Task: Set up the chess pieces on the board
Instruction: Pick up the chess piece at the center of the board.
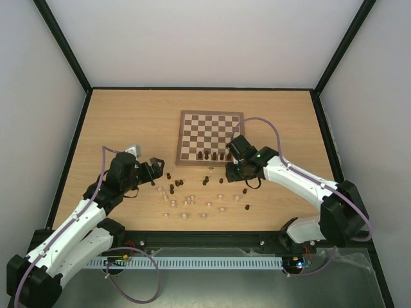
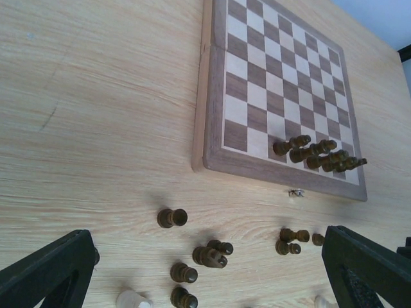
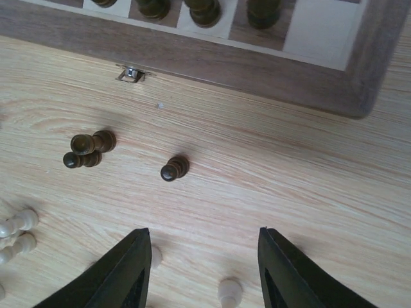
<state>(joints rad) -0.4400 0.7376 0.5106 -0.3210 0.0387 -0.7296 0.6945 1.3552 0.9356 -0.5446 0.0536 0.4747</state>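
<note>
The board (image 1: pixel 210 131) lies at the table's middle back, with several dark chess pieces (image 1: pixel 214 156) standing in its near row. Loose dark and pale pieces (image 1: pixel 192 196) are scattered on the table in front of it. My left gripper (image 1: pixel 157 171) is open and empty at the left end of the scatter. In the left wrist view, dark pieces (image 2: pixel 210 255) lie between its fingers (image 2: pixel 51 269). My right gripper (image 1: pixel 232 174) is open and empty just off the board's near edge. In the right wrist view, it (image 3: pixel 204 260) hangs over a pale piece (image 3: pixel 230 292), with a dark pawn (image 3: pixel 174 168) ahead.
The board's metal latch (image 3: pixel 130 74) sticks out of its near border. Two dark pieces (image 3: pixel 90 149) lie together to the left of the pawn. Pale pieces (image 3: pixel 18 232) lie at the left edge. Black frame rails (image 1: pixel 77 144) edge the table.
</note>
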